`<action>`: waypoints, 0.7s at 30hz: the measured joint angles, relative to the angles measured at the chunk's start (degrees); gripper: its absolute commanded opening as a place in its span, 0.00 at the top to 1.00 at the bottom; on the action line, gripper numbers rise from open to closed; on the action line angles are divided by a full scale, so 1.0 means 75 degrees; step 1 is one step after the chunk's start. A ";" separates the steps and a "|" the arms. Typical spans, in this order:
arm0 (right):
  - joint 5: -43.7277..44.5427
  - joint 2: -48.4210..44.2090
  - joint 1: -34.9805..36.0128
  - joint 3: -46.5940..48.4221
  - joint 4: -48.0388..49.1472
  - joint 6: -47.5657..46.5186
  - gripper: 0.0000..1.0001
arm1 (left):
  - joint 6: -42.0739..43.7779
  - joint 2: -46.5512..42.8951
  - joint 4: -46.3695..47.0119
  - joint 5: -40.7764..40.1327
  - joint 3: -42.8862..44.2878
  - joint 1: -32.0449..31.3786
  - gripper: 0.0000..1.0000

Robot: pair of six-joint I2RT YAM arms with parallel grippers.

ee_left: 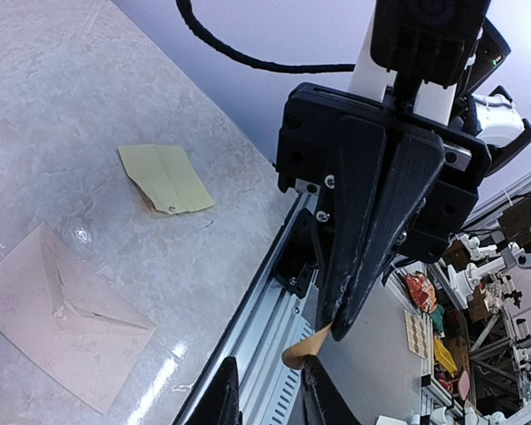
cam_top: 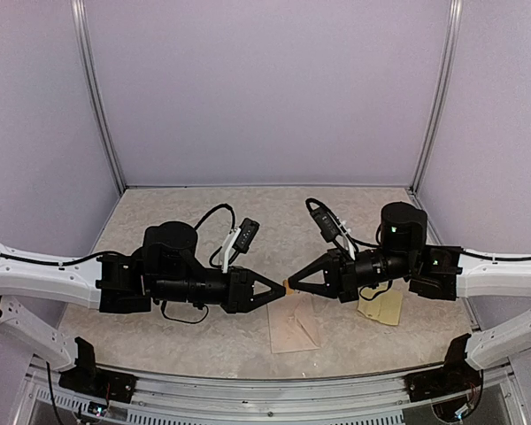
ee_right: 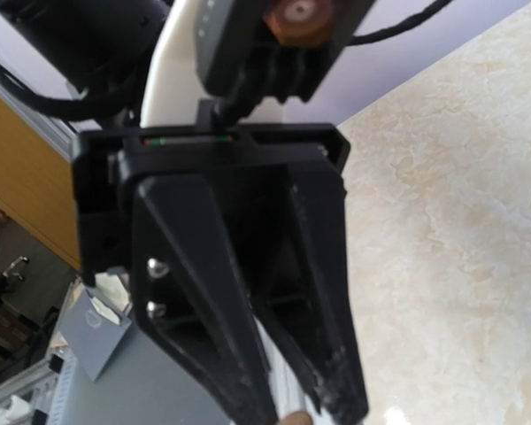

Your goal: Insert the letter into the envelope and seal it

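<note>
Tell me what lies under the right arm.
The yellowish sticker sheet lies on the table. From above, the right arm hides its far edge, so what else sits there cannot be seen.

Robotics laboratory test cell. A marble-patterned tabletop (cam_top: 142, 341) is enclosed behind and on both sides by plain pale panels (cam_top: 265, 88) on aluminium posts (cam_top: 96, 97). An aluminium rail (cam_top: 274, 390) borders the tabletop's near edge; beyond it stand cluttered equipment benches (ee_left: 478, 266).

Pale pinkish-beige rectangular envelope (cam_top: 294, 326), lying flat on the marbled tabletop (cam_top: 159, 336) near its front edge, turned slightly askew, triangular pointed flap folded down over its face, creases meeting near the centre
</note>
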 measured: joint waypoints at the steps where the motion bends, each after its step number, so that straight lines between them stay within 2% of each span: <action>1: 0.0000 0.0000 0.0000 0.0000 0.0000 0.0003 1.00 | 0.0000 0.0000 0.0000 0.0000 0.0000 0.0000 0.78; 3: 0.0000 0.0000 0.0000 0.0000 0.0000 0.0015 1.00 | 0.0000 0.0000 0.0000 0.0000 0.0000 0.0000 0.76; 7: 0.0023 -0.0006 0.0000 0.0000 -0.0003 0.0012 1.00 | 0.0012 0.0000 -0.0003 0.0000 0.0000 -0.0006 0.47; 10: 0.0373 -0.0111 0.0003 0.0000 -0.0163 -0.0009 1.00 | 0.0023 0.0000 -0.0044 -0.0055 0.0000 -0.0006 0.36; 12: 0.0711 -0.0248 0.0000 0.0003 -0.0399 -0.0044 1.00 | 0.0058 0.0000 -0.0085 -0.0114 0.0000 0.0017 0.31; 16: 0.1466 -0.0592 -0.0160 0.0009 -0.1090 -0.0093 1.00 | 0.0114 0.0044 -0.0082 -0.0178 -0.0003 0.0219 0.32; 21: 0.2055 -0.0874 -0.1020 -0.0102 -0.1714 -0.0026 1.00 | 0.0233 0.0819 0.0050 -0.0134 0.0058 0.0577 0.44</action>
